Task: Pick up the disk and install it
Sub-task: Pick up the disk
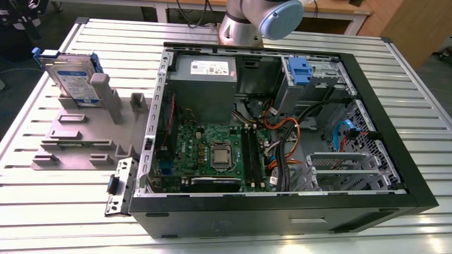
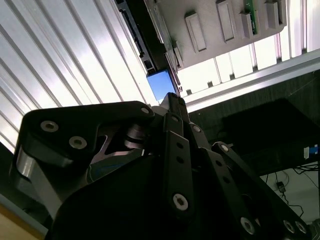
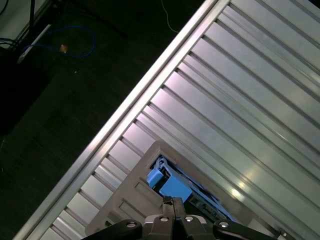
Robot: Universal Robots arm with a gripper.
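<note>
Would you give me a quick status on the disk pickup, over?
Gripper shut, empty, pointed at the disk, not touching. Disk upright in grey holder, outside the computer case. Nothing between them.

On the ribbed metal table (image 1: 56,211): a black computer case (image 1: 282,218) lying flat (open side up); just beside it, toward the exterior view's left, a grey slotted holder (image 1: 74,140).

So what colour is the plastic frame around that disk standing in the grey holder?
Blue, framing the silver disk; it shows best in the exterior view.
</note>
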